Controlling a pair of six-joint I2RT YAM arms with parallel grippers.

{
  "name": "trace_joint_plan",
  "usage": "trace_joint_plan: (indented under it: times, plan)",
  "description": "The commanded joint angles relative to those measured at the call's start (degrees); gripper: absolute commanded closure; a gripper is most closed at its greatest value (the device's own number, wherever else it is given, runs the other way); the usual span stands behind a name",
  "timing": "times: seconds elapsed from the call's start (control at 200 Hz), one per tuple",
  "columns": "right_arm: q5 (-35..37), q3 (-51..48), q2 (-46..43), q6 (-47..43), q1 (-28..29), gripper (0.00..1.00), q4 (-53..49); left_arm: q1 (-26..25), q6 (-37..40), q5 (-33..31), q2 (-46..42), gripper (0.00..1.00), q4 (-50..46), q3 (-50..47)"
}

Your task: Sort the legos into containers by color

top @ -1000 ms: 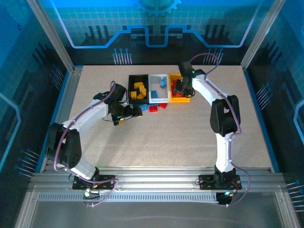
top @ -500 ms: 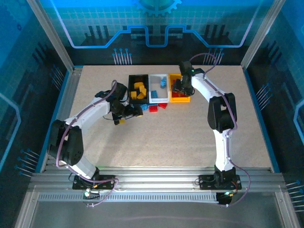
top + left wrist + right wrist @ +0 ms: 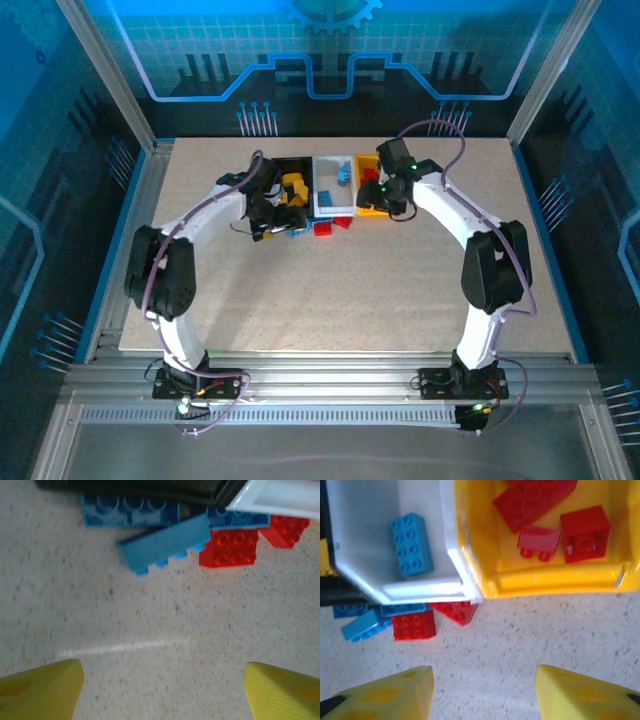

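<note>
Your left gripper [image 3: 162, 680], spread and empty, faces the blue brick [image 3: 165, 542] before the white bin [image 3: 280, 500], its length running finger-to-finger.

Speckled beige table [image 3: 340, 290], blue-lit walls [image 3: 60, 120]

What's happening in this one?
A colour sort, underway. Red plastic bricks lie in the yellow-orange plastic bin, two blue plastic bricks in the white plastic bin. Both tools are open and empty: the left tool hangs beside loose blue bricks and loose red bricks on the table, the right tool in front of the bins.
</note>
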Motion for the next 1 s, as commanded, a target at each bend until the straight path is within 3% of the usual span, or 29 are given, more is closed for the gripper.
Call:
trace_joint_plan:
  times: [0.0, 0.29, 0.58, 0.996]
  plan:
    - [-1.68, -3.60, -4.27, 1.27, 0.00, 0.43, 0.55, -0.08, 7.15, -1.99, 4.90, 0.16, -0.99, 4.42]
    - [-0.26, -10.74, -12.17, 1.41, -0.68, 0.43, -1.17, -0.11, 13.67, -4.51, 14.75, 0.17, -1.77, 14.28]
    - [-0.28, -12.65, -13.58, 2.33, -1.86, 0.43, -2.01, -0.98, 12.77, -1.83, 18.18, 0.19, -0.57, 16.32]
    - [-1.76, -13.20, -12.46, 3.72, -1.64, 0.44, -0.84, -5.50, 12.23, -2.86, 17.63, 0.38, -0.28, 13.47]
